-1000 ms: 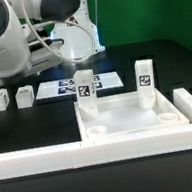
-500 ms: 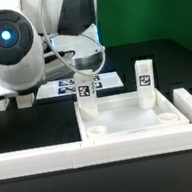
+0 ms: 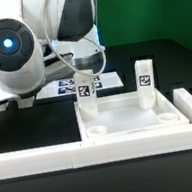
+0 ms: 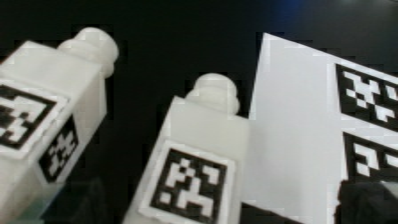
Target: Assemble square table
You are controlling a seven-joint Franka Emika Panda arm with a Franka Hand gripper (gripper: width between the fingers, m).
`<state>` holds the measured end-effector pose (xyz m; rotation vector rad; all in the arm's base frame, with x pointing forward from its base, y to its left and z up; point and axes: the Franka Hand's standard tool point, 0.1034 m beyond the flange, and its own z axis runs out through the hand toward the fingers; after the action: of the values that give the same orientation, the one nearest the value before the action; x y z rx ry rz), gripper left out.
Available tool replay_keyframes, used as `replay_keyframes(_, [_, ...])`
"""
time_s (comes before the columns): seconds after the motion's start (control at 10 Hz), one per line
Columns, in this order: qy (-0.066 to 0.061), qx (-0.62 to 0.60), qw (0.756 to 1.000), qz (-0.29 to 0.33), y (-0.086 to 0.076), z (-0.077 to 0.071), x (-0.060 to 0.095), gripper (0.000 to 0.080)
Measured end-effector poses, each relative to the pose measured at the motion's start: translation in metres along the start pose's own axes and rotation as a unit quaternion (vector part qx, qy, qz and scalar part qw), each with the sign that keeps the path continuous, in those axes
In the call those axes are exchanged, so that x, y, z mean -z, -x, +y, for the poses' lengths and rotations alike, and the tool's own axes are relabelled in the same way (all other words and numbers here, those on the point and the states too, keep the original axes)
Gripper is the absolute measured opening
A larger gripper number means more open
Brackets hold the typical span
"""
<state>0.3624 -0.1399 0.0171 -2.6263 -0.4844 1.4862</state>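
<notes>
Two small white plastic leg blocks, each tagged in black and white and ending in a rounded stud, lay side by side on the black tabletop (image 4: 178, 40) under the wrist camera: one loose leg (image 4: 63, 110) and its neighbour (image 4: 205, 155), near each other but apart. The neighbour lay just beside the thin flat white marker board (image 4: 311, 100); we could not tell whether they touched. The large white plastic square table top (image 3: 122, 110), a tray with a raised rim, sat at the middle of the exterior view. One upright leg (image 3: 85, 94) stood in its far socket on the exterior view's left, and a second (image 3: 144, 76) on the right. The white robot arm (image 3: 16, 52) partly hid both loose legs in that view.

The gripper was not clearly shown. We judged its claw spread to full width and holding nothing.

Hazards we judged likely:

1. A wide claw descending on either loose leg could strike the other, because the gap between them was narrow.
2. A finger could catch the marker board's edge.
3. An off-centre grip could tilt the leg, so that its stud would miss the socket.
4. A carried leg could knock an upright one.
</notes>
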Motion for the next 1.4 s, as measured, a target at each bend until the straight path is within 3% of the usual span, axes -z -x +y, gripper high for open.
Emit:
replay_keyframes(0.6, [0.007,0.012,1.000,0.009,-0.0056,0.0002,-0.0068,0.0646])
replay_keyframes(0.8, [0.008,0.013,1.000,0.008,-0.0058,-0.0003,-0.0066,0.0314])
replay_keyframes(1.4, [0.009,0.013,1.000,0.006,-0.0046,-0.0006,-0.0056,0.0299])
